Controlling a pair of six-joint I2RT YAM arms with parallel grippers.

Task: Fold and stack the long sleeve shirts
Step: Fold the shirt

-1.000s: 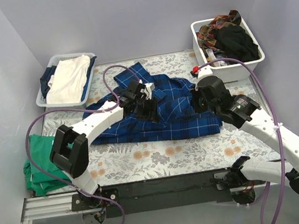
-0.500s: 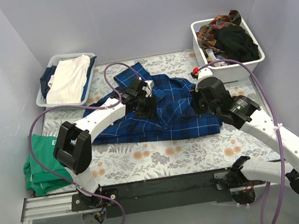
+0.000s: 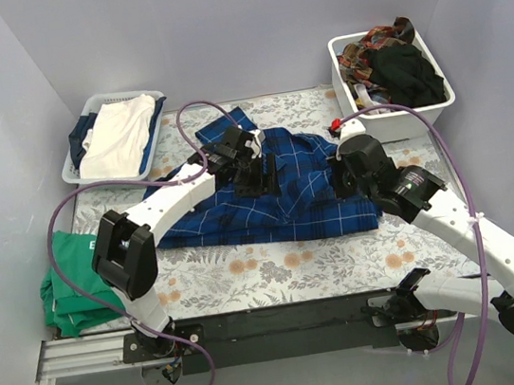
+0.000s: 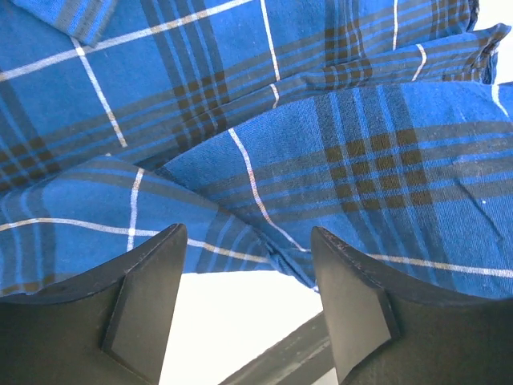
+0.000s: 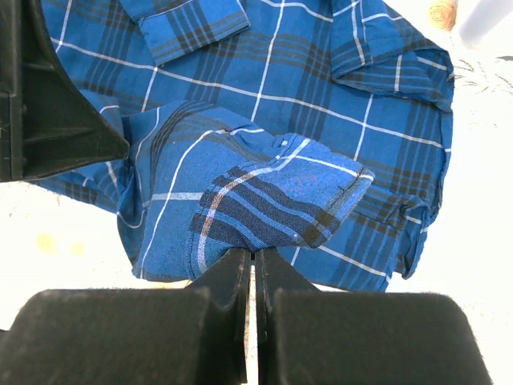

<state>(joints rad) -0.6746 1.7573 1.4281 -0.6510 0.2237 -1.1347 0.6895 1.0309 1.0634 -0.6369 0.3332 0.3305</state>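
Tabletop [image 3: 277, 266]: one, covered with a grey-and-orange floral cloth [image 3: 248, 265].
Plaid shirt [image 3: 307, 205]: one, dark blue with thin white grid lines, lying rumpled and partly folded at the middle of the tabletop, between the two arms.
Baskets: two, both white, at the far corners. The left basket [image 3: 70, 171] holds a white garment [image 3: 120, 135] over something dark blue. The right basket [image 3: 400, 117] holds a black garment [image 3: 405, 74] and patterned cloth.
Green garment [image 3: 69, 286]: one, bunched at the left edge of the tabletop, well apart from the plaid shirt.
Left claw [image 3: 256, 169]: one, fingers [image 4: 152, 305] spread wide, poised just over the upper middle of the plaid shirt [image 4: 361, 160]. Nothing is held between them.
Right claw [image 3: 342, 181]: one, fingers [image 5: 228, 277] pressed together and pinching a bunched fold at the right edge of the plaid shirt [image 5: 264, 88]. The fold sits over the rest of the cloth.
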